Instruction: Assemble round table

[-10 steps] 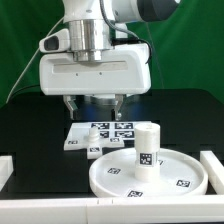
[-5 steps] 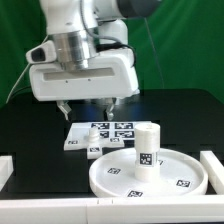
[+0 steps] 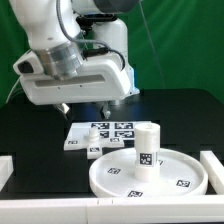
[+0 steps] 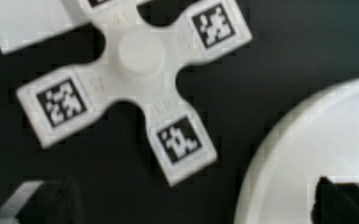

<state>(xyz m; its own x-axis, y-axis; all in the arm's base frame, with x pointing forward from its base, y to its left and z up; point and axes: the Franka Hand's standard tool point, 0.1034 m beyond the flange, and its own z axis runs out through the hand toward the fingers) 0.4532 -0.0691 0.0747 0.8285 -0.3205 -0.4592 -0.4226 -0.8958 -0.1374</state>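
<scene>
The white cross-shaped base point(image 3: 93, 141) lies flat on the black table, just behind the large round disc point(image 3: 175, 180). The short cylindrical leg point(image 3: 147, 149) stands upright in the middle of the disc. My gripper point(image 3: 84, 107) hangs open and empty above the table, clear of the base. In the wrist view the base point(image 4: 137, 70) fills the centre, its tagged arms spread out. The disc's rim point(image 4: 318, 140) curves in at one side. My gripper point(image 4: 194, 208) shows only as two dark fingertips point(image 4: 41, 204) with nothing between them.
The marker board point(image 3: 118, 129) lies right behind the base, and its corner shows in the wrist view point(image 4: 25, 28). Low white rails stand at the exterior view's left point(image 3: 6, 168) and right point(image 3: 213, 166). A green backdrop closes the back.
The arm has swung toward the exterior view's left and the hand has tilted. The fingers stay open at about the same height. The parts on the table have not moved.
</scene>
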